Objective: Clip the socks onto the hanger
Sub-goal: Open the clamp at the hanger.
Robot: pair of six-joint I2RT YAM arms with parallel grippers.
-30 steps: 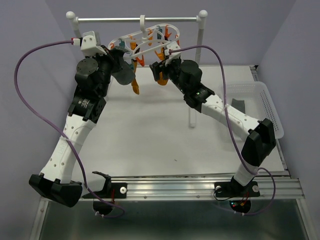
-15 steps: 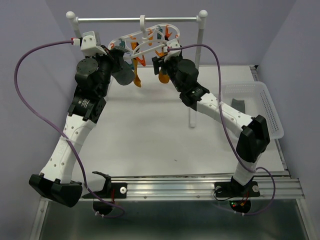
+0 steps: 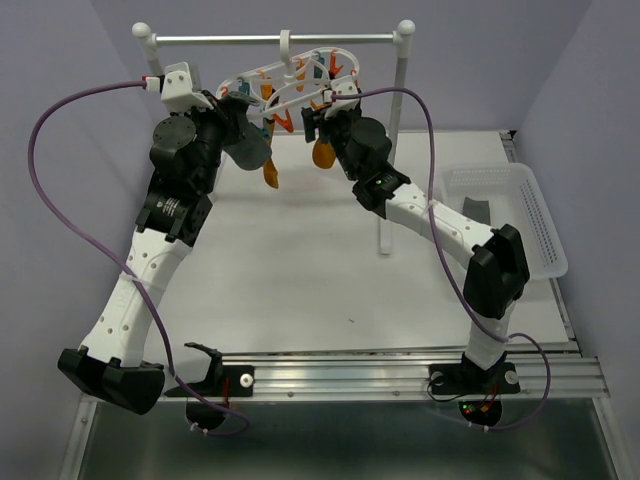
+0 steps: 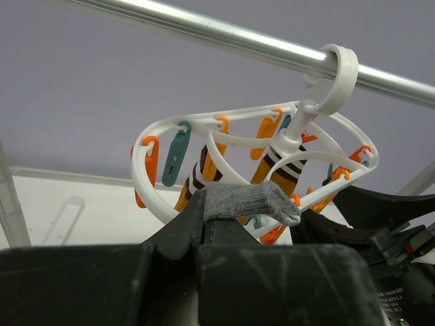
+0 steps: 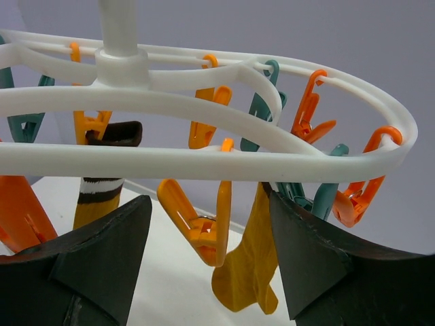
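**Both arms up at the hanger, a grey sock pinched in the left**

The left end effector (image 4: 204,212) is clamped tight on a grey sock (image 4: 253,202), held up at the near rim of the hanger (image 4: 224,125). The right end effector (image 5: 211,255) stands wide apart with nothing gripped. Between its fingers hang an orange clip (image 5: 200,227) and a striped mustard sock (image 5: 248,268), which dangles from the frame close against one finger. Beside them a striped mustard sock (image 5: 102,193) hangs from another clip. The hanger is hooked over the rail (image 3: 270,40) at the back of the table (image 3: 300,260). Off to the right, another dark sock (image 3: 477,212) lies in the clear basket (image 3: 540,225).
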